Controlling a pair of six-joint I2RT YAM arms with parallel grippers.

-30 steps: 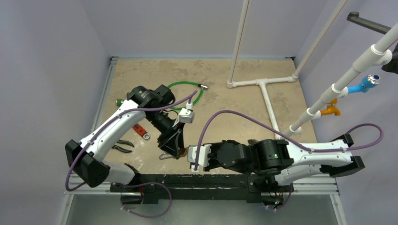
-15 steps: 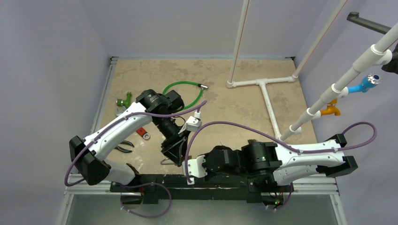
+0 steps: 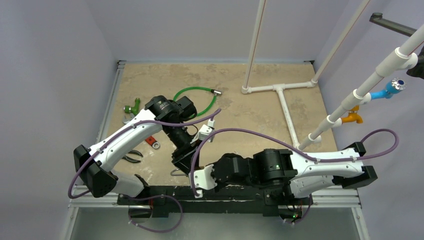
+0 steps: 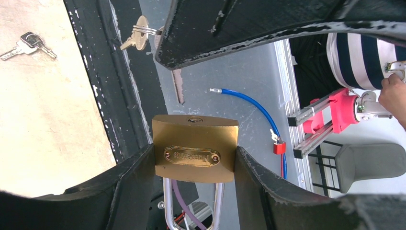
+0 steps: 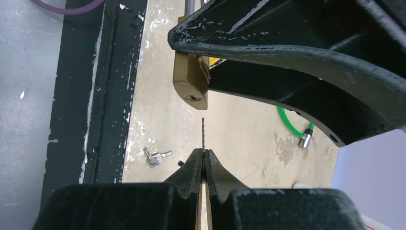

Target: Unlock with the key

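Observation:
A brass padlock [image 4: 195, 148] is clamped by its two sides between the fingers of my left gripper [image 4: 194, 160], with its steel shackle pointing back toward the wrist and its keyhole end facing away. From the right wrist view the padlock [image 5: 189, 81] hangs just above and left of the key [image 5: 203, 132]. My right gripper [image 5: 204, 154] is shut on the key, whose thin blade shows edge-on a short gap from the keyhole. The left wrist view shows the same key [image 4: 135, 39] beyond the lock. Both grippers [image 3: 184, 162] [image 3: 196, 181] meet at the table's near edge.
A spare key pair [image 5: 155, 156] lies on the tan table. Pliers [image 3: 131, 156], a red tool [image 3: 151, 141], a green fitting [image 3: 132, 107] and a green cable [image 3: 197, 97] lie nearby. A white pipe frame [image 3: 280, 90] stands at the back right. The black base rail [image 3: 225, 192] runs along the near edge.
My right arm has lowered and turned the key near the padlock. My left arm shifted slightly toward the edge, then held still.

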